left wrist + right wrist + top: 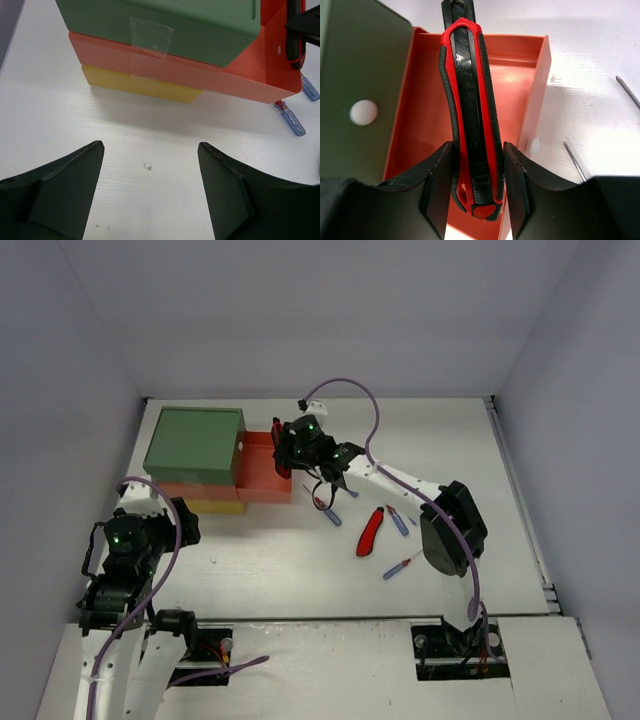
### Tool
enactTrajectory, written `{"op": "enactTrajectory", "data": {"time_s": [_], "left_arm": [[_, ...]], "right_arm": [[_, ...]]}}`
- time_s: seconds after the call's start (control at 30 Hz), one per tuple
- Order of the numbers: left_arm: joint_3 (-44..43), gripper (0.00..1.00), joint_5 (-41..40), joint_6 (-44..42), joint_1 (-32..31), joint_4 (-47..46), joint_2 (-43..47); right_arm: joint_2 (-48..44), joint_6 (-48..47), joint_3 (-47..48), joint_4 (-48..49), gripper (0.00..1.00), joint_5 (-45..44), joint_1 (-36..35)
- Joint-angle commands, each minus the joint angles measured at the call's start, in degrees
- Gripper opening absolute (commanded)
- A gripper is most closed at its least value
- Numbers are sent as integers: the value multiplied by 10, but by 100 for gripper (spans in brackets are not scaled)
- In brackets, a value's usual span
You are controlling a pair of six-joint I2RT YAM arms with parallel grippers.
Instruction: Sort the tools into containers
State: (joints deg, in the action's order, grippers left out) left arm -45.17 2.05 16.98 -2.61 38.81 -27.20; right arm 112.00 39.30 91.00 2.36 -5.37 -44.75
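Note:
My right gripper (477,150) is shut on a red-and-black utility knife (470,100), held lengthwise over the pulled-out orange-red drawer (420,115). From above, that gripper (290,448) hovers over the same drawer (258,478), beside the green top drawer (195,443); a yellow drawer (215,507) sits at the bottom. A second utility knife (369,532) and several small screwdrivers (328,512) (398,520) (402,565) lie on the table. My left gripper (150,146) stands open over bare table, in front of the cabinet, nothing between its fingers.
In the left wrist view the cabinet's green (165,25), orange-red (150,62) and yellow (140,85) fronts are taped together. A blue-handled screwdriver (290,117) lies just right of the drawer. White walls enclose the table on three sides.

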Motion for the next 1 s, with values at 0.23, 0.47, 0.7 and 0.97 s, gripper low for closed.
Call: {"op": "enactTrajectory", "data": {"time_s": [0.23, 0.47, 0.7, 0.97], "left_arm": [[-6, 73, 1, 7, 2, -33, -10], [-5, 73, 1, 7, 2, -32, -10], [-5, 73, 3, 7, 2, -34, -8], [-4, 73, 4, 8, 3, -33, -12]], "right_arm": [[-23, 10, 35, 56, 54, -45, -2], [-51, -6, 4, 55, 62, -37, 2], [-177, -82, -148, 51, 62, -27, 95], [-294, -142, -306, -36, 62, -19, 243]]}}
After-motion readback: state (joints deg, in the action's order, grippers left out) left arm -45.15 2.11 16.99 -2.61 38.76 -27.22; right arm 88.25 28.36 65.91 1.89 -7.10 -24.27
